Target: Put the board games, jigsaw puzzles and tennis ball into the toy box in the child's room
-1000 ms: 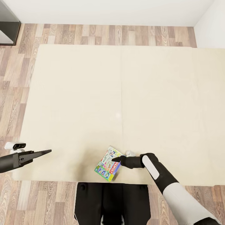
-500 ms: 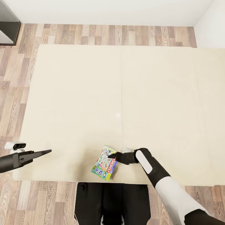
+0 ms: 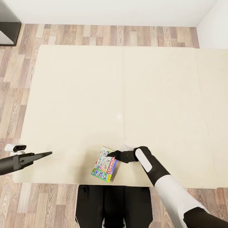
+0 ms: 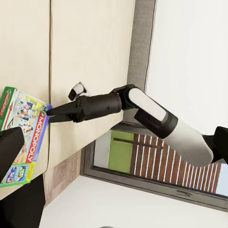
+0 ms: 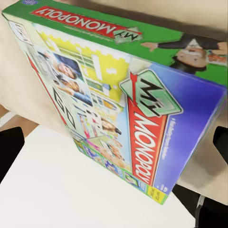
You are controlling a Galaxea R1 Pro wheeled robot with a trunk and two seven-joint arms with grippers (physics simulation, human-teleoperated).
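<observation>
- Beige bed (image 3: pixel 79 95) spreads wide and bare, wood floor (image 3: pixel 12 79) bordering its left and far edges.
- Monopoly box (image 3: pixel 104 164), colourful, lies at the near edge.
- Right gripper (image 3: pixel 111 155) touches it, jaws spread.
- Left gripper (image 3: pixel 47 154): cannot tell.

in the head view the bed (image 3: pixel 158 95) runs off the right edge, and the left arm is cut by the left edge, so only its tapered gripper (image 3: pixel 47 154) end shows. whether those jaws are apart cannot be told. the right gripper (image 3: pixel 110 155) tip meets the monopoly box (image 3: pixel 104 164), but its hold is unclear. in the right wrist view the small print on the box (image 5: pixel 109 104) is blurred and the fingers (image 5: pixel 9 147) are cut by the frame edges.
</observation>
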